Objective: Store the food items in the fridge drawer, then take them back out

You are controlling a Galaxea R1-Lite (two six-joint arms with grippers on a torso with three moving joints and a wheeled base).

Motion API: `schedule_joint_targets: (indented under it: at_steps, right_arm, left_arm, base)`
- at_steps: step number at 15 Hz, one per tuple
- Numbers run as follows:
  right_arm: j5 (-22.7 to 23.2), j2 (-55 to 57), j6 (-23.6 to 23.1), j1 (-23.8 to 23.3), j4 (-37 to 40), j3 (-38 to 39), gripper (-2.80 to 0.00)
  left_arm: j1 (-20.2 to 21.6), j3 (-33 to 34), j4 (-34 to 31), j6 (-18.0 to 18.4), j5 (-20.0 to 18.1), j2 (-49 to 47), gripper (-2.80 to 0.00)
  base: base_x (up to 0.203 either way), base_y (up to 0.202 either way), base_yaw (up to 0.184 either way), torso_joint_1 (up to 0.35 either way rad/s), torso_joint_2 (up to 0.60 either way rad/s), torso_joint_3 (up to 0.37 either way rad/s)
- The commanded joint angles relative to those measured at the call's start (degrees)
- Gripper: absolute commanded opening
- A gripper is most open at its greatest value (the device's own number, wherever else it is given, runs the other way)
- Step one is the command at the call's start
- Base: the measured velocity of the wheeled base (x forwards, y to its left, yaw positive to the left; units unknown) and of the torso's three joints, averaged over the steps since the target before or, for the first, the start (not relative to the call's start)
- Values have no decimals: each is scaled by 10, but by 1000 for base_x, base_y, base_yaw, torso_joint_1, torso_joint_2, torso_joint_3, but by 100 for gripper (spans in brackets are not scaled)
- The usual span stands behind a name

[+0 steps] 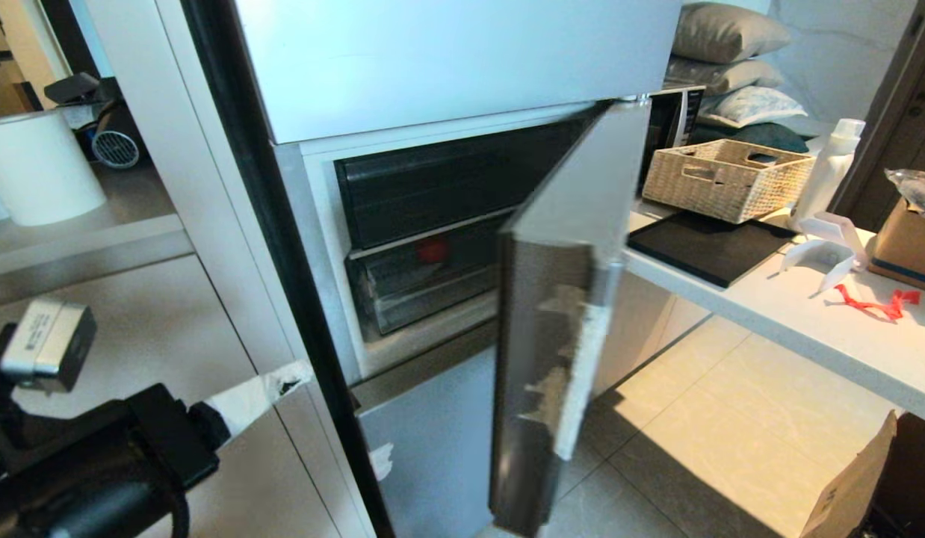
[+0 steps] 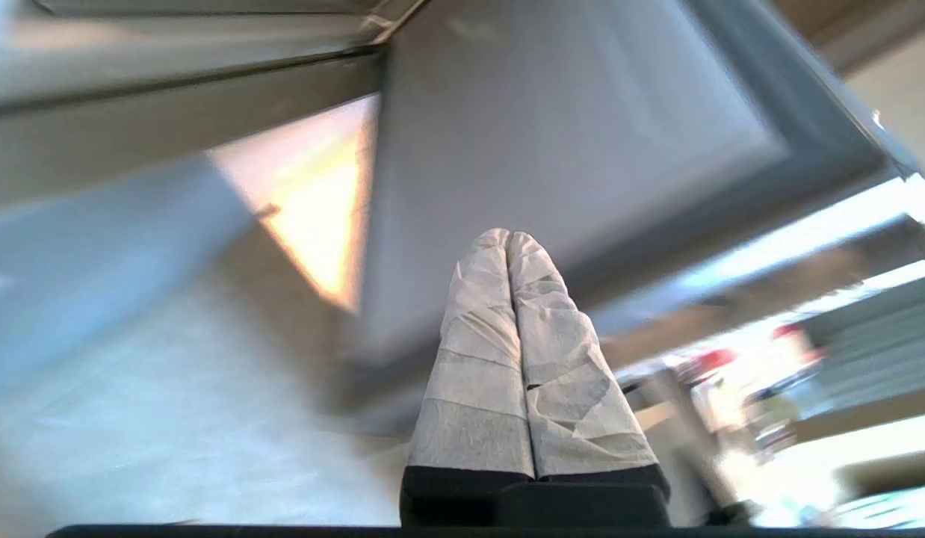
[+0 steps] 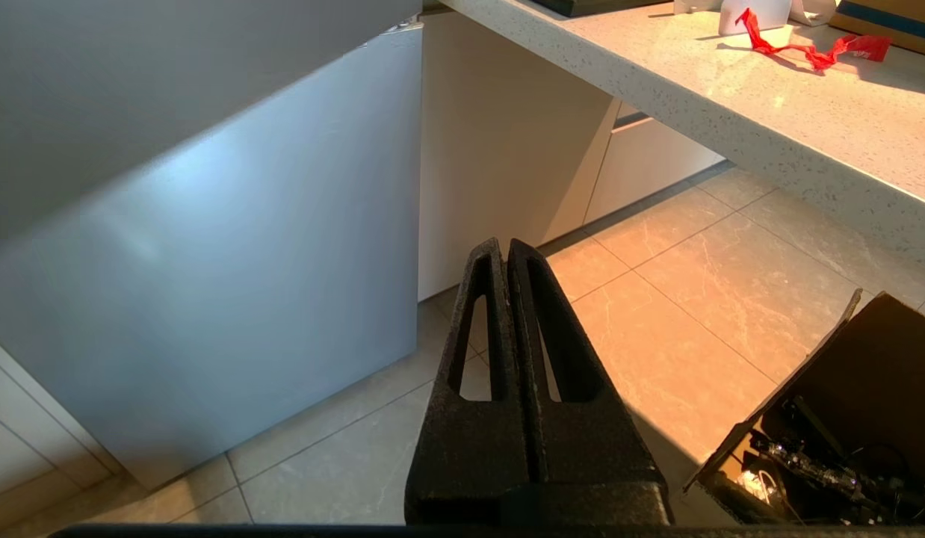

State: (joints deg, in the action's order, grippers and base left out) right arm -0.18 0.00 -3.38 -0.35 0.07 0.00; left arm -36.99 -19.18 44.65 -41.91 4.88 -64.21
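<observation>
Far left of the head view: a white shelf unit carries a white cylinder (image 1: 38, 166). Below it the left tool (image 1: 264, 394) sits low, beside the black edge of the fridge. Its paper-wrapped fingers (image 2: 507, 329) are pressed together and pinch nothing; it touches nothing that can be seen.

Centre: the fridge compartment stands exposed behind a half-swung grey door (image 1: 552, 321), presumably left ajar to give access. Inside, a dark upper bin (image 1: 440, 183) sits above the fridge drawer (image 1: 425, 288), which appears pushed in, its clear front wall showing. One red food item (image 1: 432, 250) is visible through the plastic, resting in the drawer toward the back. The second fruit is not discernible (it may be hidden by the door edge or glare). Judgement: the storing phase looks complete or nearly so; retrieval would first require pulling the drawer out.

Right: the tabletop (image 1: 799, 329) holds a wicker basket (image 1: 724, 179), a black tray (image 1: 705, 246), a white bottle (image 1: 825, 172) and a red ribbon (image 1: 877, 302), none of them task-related.

The right tool (image 3: 507, 254) hangs parked over the floor tiles, jaws pressed together, empty.
</observation>
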Motion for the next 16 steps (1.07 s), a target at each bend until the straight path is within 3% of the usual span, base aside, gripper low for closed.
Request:
schedule_joint_targets:
  at_steps: [1, 3, 5, 10, 12, 14, 16]
  right_arm:
    - [0, 1, 0, 0, 1, 0, -280]
    - [0, 1, 0, 0, 1, 0, -280]
    - [0, 1, 0, 0, 0, 0, -280]
    - [0, 1, 0, 0, 1, 0, -280]
    - [0, 1, 0, 0, 0, 0, -280]
    - [0, 1, 0, 0, 1, 0, -280]
    - [0, 1, 0, 0, 1, 0, -280]
  left_arm:
    - [-1, -18, -15, 34, -4, 18, -280]
    - [-17, -30, -16, 39, -3, 6, -280]
    - [-15, -28, -23, 73, 6, 15, -280]
    - [7, -16, -151, 204, 114, 139, -280]
    - [86, -10, -190, 226, 134, 215, -280]
    - [234, -1, -241, 244, 143, 281, -280]
    - [304, 30, -292, 291, 141, 349, -280]
  base:
    - [0, 0, 0, 0, 0, 0]
    - [0, 0, 0, 0, 0, 0]
    - [0, 0, 0, 0, 0, 0]
    - [0, 0, 0, 0, 0, 0]
    - [0, 0, 0, 0, 0, 0]
    - [0, 0, 0, 0, 0, 0]
    - [0, 0, 0, 0, 0, 0]
